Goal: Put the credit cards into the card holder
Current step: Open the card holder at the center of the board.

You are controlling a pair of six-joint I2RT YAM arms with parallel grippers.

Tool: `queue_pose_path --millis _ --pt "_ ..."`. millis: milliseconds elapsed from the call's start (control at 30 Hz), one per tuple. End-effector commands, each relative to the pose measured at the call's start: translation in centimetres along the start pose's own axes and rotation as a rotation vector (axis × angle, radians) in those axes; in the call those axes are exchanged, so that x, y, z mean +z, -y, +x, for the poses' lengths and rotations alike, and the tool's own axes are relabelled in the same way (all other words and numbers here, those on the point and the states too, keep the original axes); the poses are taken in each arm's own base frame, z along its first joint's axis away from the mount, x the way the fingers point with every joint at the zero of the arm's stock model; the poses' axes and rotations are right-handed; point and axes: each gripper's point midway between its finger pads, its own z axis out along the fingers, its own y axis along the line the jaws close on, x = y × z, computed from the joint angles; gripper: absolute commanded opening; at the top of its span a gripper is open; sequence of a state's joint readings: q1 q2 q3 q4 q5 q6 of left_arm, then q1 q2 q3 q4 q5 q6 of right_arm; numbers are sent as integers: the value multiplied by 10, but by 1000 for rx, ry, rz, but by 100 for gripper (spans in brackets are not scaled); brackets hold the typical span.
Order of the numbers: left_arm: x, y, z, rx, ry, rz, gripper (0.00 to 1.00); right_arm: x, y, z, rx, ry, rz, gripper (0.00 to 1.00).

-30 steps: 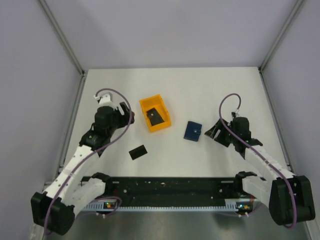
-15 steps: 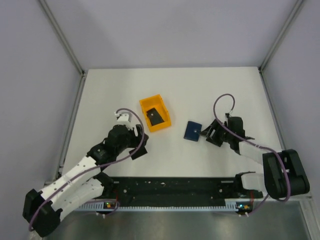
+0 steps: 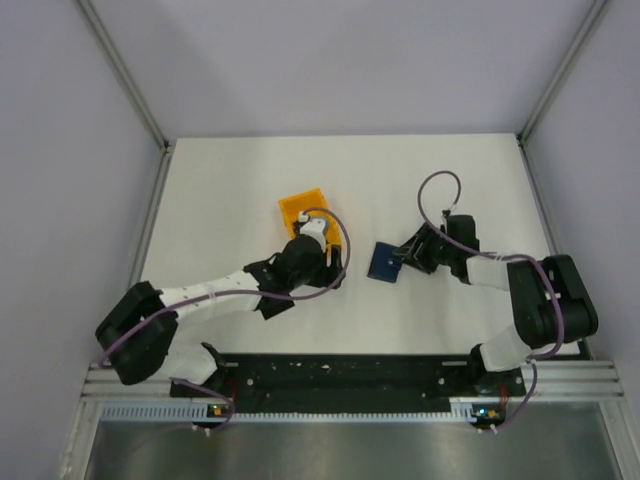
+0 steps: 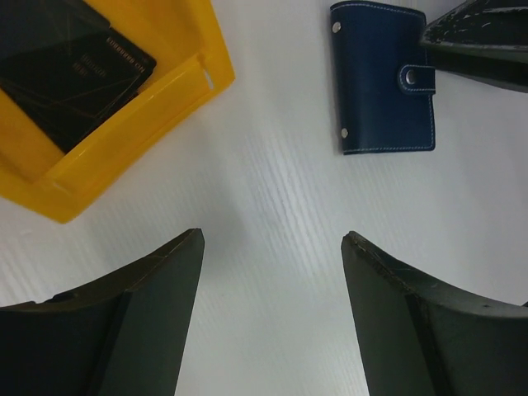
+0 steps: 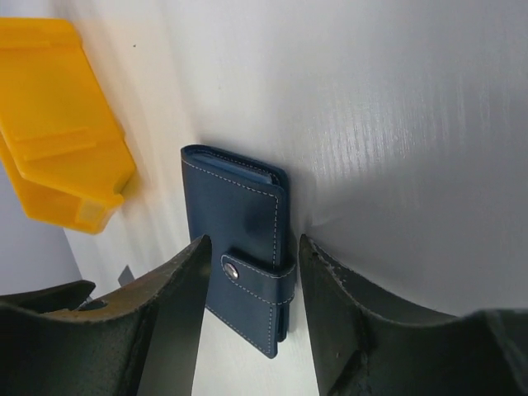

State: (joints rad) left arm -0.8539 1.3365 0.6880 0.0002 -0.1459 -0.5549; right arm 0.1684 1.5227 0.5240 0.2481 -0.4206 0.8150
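The card holder (image 3: pixel 385 262) is a navy wallet lying snapped shut on the white table, right of centre. My right gripper (image 5: pixel 253 247) is low over it, its jaws standing either side of the strap end (image 5: pixel 256 276). A gap still shows by the right finger. A black credit card (image 4: pixel 66 74) lies inside the orange bin (image 4: pixel 140 124). My left gripper (image 4: pixel 272 239) is open over bare table between the bin and the card holder (image 4: pixel 384 78), holding nothing. In the top view my left arm covers the bin's inside.
The orange bin (image 3: pixel 303 208) stands just behind my left wrist. A right finger (image 4: pixel 487 49) shows at the wallet's edge in the left wrist view. Grey walls enclose the table on three sides. The black base rail (image 3: pixel 340 375) runs along the near edge.
My left arm has swung right, from the table's left side to beside the bin. My right gripper has moved left onto the card holder and its jaws have narrowed around it.
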Motion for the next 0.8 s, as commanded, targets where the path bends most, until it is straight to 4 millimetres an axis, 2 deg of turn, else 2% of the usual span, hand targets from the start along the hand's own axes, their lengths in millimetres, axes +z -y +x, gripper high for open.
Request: queue_pose_path --millis 0,167,333,433,567,767 --pt "21 40 -40 11 88 102 74 11 33 5 -17 -21 150 48" --pt "46 52 -43 56 59 106 73 19 32 0 -25 -33 153 43" --pt "64 56 -42 85 32 105 72 25 30 0 -29 -55 136 27" --pt "67 55 -37 83 17 107 71 26 28 1 -28 -55 115 18" --pt "63 52 -33 82 12 106 71 20 16 -2 -61 -26 60 0" --pt "47 46 -27 79 16 109 71 -1 -4 -3 -138 9 -14 0"
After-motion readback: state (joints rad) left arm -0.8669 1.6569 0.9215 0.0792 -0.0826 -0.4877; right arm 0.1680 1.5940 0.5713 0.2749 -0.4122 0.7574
